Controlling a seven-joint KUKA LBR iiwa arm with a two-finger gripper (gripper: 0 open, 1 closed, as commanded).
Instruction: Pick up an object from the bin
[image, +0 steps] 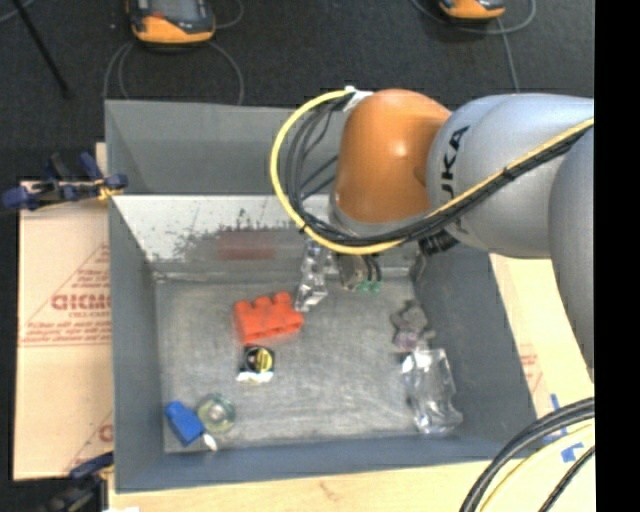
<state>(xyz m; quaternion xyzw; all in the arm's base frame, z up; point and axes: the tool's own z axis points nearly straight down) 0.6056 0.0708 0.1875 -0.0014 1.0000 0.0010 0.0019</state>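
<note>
Orange wrist cover (385, 150) sits on top, with the gripper (312, 288) under it at the right end of the red-orange brick (266, 318), mid-bin. Apart or together: can't tell. Grey bin (130, 330) also holds 1 black-yellow cap (257, 362), 1 blue piece (182, 422), 1 clear disc (216, 412), 1 crumpled clear wrapper (430, 392) and 1 greyish lump (408, 325).

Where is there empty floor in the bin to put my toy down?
The biggest bare patch of bin floor lies mid-bin, between the black-and-yellow round thing and the crumpled clear plastic. Another lies left of the orange-red block, by the left wall. Crowded: around the gripper beside that block, and the front-left corner with the blue piece.
</note>
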